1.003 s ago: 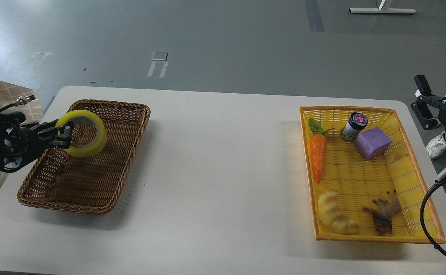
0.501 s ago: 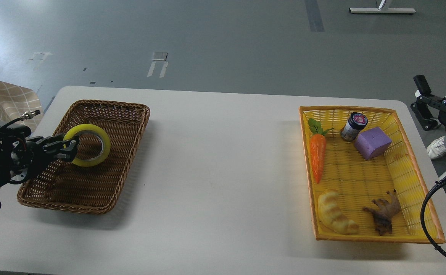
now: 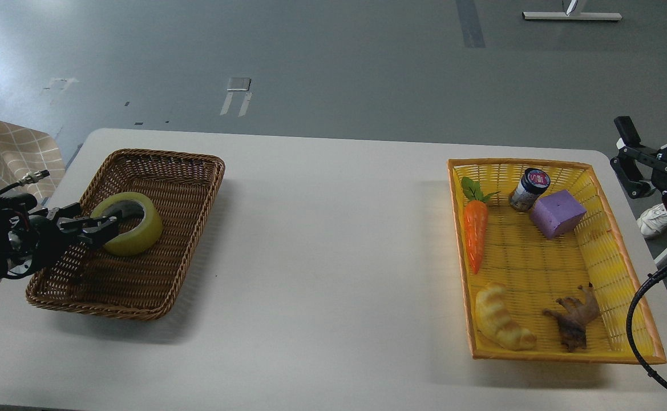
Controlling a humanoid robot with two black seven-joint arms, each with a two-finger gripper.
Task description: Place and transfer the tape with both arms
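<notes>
The tape (image 3: pixel 133 231), a thick yellow roll with a grey-white core, lies nearly flat on the floor of the brown wicker basket (image 3: pixel 193 188) at the table's left. My left gripper (image 3: pixel 105 227) reaches in from the left over the basket's edge. Its jaws are spread and straddle the roll's near-left wall, one tip at the ring's hole. My right gripper (image 3: pixel 624 154) hangs off the table's right edge, open and empty, well away from the tape.
A yellow plastic basket (image 3: pixel 618 240) at the right holds a toy carrot (image 3: pixel 475 234), a small jar (image 3: pixel 529 189), a purple block (image 3: pixel 557 214), a croissant toy (image 3: pixel 501 317) and a brown animal figure (image 3: pixel 575 318). A black cable (image 3: pixel 638 319) loops by its right corner.
My left gripper brought the tape down from above the brown basket onto its floor. The roll went from tilted up to nearly flat, and the jaws spread. The right gripper shifted slightly.
</notes>
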